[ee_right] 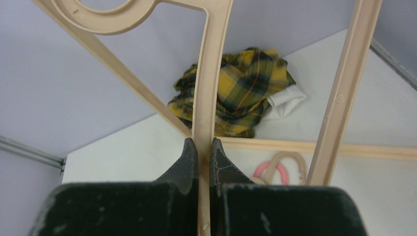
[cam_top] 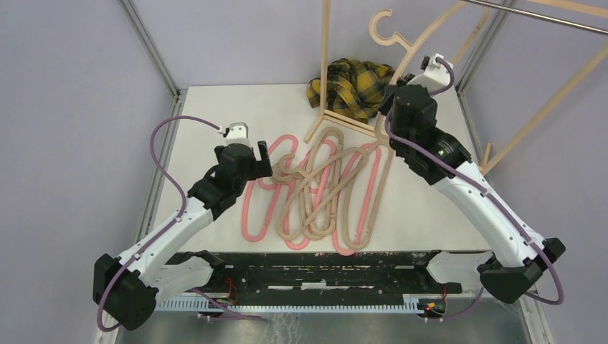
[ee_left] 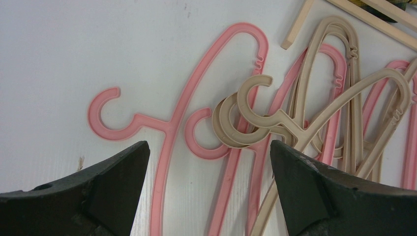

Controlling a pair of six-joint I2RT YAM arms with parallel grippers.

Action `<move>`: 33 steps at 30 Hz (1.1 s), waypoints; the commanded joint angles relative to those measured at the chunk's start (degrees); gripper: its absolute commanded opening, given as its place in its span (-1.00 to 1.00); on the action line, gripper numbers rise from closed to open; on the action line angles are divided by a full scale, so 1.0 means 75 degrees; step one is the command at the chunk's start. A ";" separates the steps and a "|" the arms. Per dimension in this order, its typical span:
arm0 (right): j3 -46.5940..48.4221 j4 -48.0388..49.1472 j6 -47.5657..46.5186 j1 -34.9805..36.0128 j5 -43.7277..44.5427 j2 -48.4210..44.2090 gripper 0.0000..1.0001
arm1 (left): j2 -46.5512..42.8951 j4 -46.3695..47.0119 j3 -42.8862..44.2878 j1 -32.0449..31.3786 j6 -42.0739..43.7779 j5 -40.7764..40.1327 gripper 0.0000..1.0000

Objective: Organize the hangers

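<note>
Several pink and tan hangers (cam_top: 315, 193) lie in a tangled pile mid-table. My left gripper (cam_top: 267, 162) hovers open over the pile's left end. In the left wrist view its jaws (ee_left: 209, 164) stand wide apart above a pink hanger (ee_left: 196, 78), with tan hooks (ee_left: 251, 118) overlapping just beyond. My right gripper (cam_top: 419, 64) is raised at the back right, shut on a tan hanger (cam_top: 391, 32) held up in the air. In the right wrist view both fingers (ee_right: 205, 147) pinch that hanger's thin bar (ee_right: 209, 73).
A light wooden rack frame (cam_top: 325, 57) with a metal rail (cam_top: 545, 18) stands at the back. A yellow-black plaid cloth (cam_top: 351, 86) lies at its foot. A rack post (ee_right: 344, 93) rises just left of the held hanger.
</note>
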 commanded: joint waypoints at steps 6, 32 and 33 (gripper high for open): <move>0.1215 0.1457 -0.0753 -0.0601 -0.1145 0.0615 -0.99 | -0.0217 0.0066 0.0335 -0.0018 -0.0148 -0.0327 0.99; 0.0840 0.1715 0.0065 -0.2269 -0.1126 0.0440 -0.99 | 0.0072 -0.0014 0.0319 -0.0015 -0.0118 -0.0366 0.98; 0.0823 0.1648 0.0173 -0.2368 -0.1138 0.0424 -0.99 | 0.0072 -0.0016 0.0320 -0.0015 -0.0118 -0.0360 0.98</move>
